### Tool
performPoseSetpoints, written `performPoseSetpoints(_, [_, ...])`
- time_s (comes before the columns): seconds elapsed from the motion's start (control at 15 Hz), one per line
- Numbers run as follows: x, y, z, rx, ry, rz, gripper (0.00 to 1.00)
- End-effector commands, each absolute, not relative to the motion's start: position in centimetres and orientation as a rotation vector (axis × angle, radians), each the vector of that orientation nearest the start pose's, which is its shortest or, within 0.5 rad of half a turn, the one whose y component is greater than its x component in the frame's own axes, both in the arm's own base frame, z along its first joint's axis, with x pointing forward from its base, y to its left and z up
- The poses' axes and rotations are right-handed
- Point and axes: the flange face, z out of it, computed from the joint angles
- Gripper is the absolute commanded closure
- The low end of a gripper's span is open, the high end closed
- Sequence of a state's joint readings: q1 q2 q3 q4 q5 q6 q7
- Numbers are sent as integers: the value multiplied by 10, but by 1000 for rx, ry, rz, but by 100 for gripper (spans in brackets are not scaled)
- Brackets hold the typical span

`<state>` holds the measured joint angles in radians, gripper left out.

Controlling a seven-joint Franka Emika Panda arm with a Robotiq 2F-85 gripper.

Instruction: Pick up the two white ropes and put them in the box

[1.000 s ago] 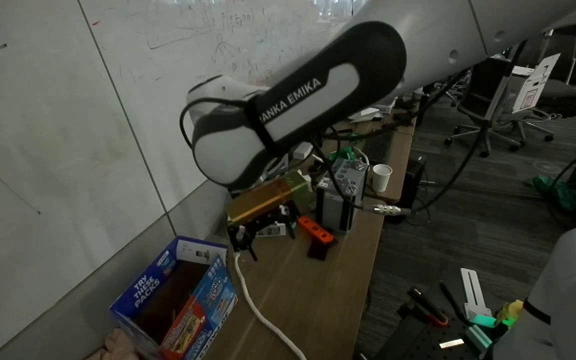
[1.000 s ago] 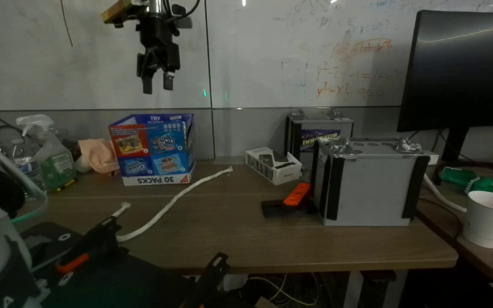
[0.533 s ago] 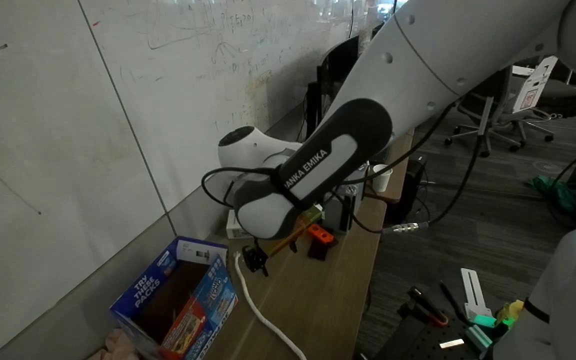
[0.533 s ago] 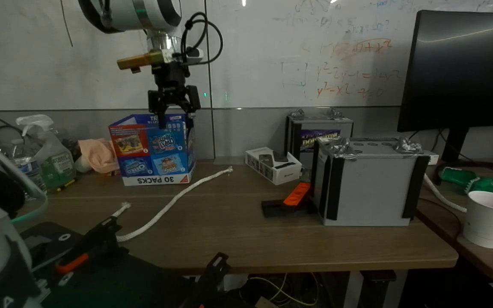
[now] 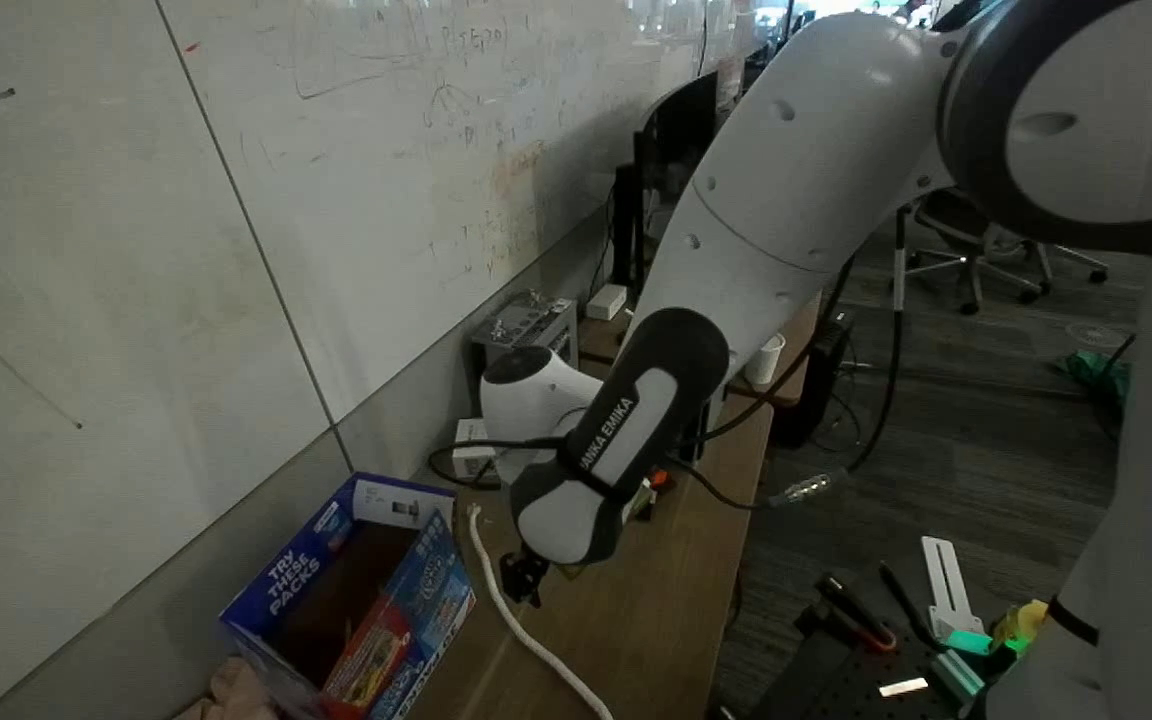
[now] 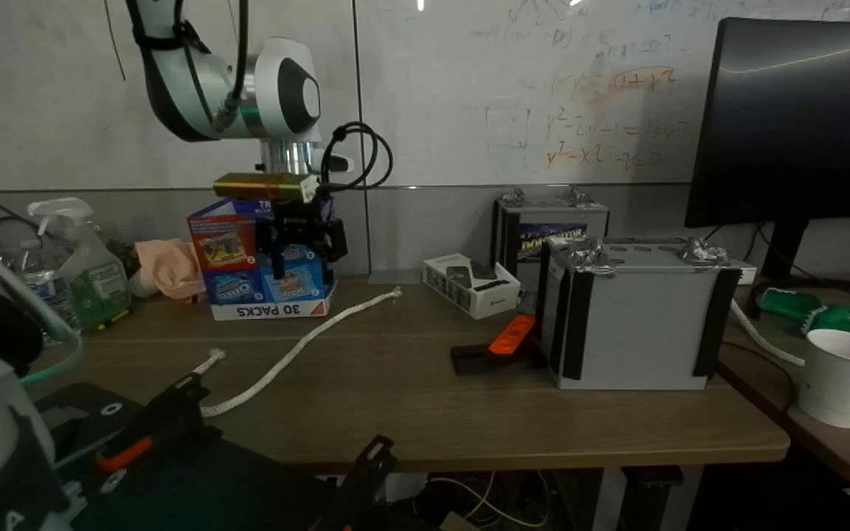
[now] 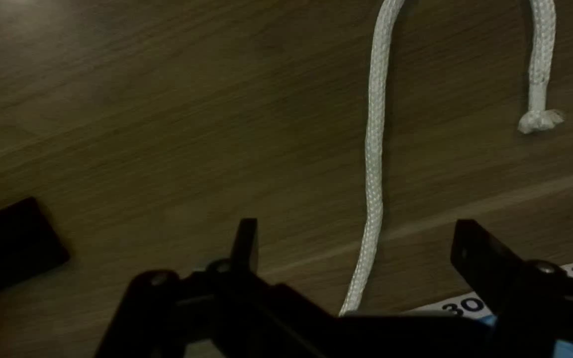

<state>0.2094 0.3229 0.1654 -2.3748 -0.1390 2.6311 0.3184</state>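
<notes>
Backing wooden table (image 6: pixel 425 391) and rope (image 7: pixel 374 144), whiteboard (image 6: pixel 432 88)

Robot arm (image 5: pixel 766 215), one: finished in pale grey, rounded in form, trimmed with charcoal panels (image 5: pixel 696 345) and pitted with round screw recesses (image 5: pixel 784 109). Forearm (image 5: pixel 641 420) lettered in white, reading "ANKA EMIKA" beside a black strap (image 5: pixel 591 480). Silver collar (image 6: pixel 288 157) fitted above the gripper (image 7: pixel 356 231), which is finished in black and two-fingered. Black cables (image 6: pixel 338 135) looped alongside; amber-coloured bar (image 6: pixel 259 186) mounted at the collar's base.
</notes>
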Motion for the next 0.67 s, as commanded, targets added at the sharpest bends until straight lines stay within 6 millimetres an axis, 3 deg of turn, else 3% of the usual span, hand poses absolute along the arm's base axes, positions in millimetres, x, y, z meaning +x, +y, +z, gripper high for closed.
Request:
performPoseSetpoints(0.0, [462,187,154,-3122,-334,79,0])
performPoseSetpoints(0.33, [467,185,123,-3092,-317,92,0])
performPoseSetpoints(0.6, [471,192,109,-3074,-151,55,0])
